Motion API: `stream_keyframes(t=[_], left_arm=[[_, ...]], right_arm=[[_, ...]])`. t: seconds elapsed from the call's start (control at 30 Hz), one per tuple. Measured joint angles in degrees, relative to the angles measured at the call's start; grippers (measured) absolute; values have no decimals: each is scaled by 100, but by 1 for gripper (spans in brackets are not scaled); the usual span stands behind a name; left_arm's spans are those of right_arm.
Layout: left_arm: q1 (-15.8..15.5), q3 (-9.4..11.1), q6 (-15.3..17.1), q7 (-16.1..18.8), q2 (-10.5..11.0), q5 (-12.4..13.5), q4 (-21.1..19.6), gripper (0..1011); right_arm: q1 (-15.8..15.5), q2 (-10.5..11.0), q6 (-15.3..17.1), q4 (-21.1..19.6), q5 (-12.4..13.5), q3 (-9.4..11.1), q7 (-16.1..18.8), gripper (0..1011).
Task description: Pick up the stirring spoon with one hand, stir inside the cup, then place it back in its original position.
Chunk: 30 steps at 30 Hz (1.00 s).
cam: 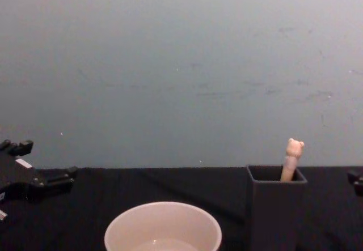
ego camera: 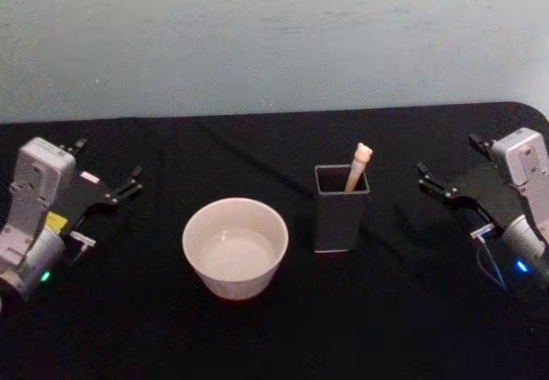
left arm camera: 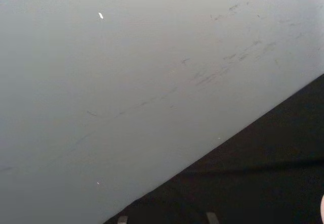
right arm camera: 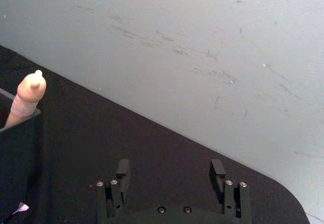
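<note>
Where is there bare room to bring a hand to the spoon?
Bare table lies between the holder and the right hand, between the cup and the left hand, and behind both to the wall. Tightest: the gap between cup and holder.

Head above, chest level; shared cup (ego camera: 233,284).

matt cloth, smooth glaze
the counter (ego camera: 214,153) wears a matt black cloth. the cup (ego camera: 235,247) looks smooth and faintly glossy. the holder (ego camera: 341,221) is dull dark grey with smooth sides. the stirring spoon (ego camera: 358,164) shows a matt beige handle. the painted wall (ego camera: 257,37) is scuffed and scratched. the left hand (ego camera: 133,183) and right hand (ego camera: 425,179) have matt black fingers.
</note>
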Motion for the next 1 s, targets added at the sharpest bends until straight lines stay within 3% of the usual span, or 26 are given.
stream_keyframes(t=[1.0], left_arm=[[0, 0, 0, 0, 0, 0, 0, 1001]], right_arm=[[0, 0, 0, 0, 0, 0, 0, 1000]])
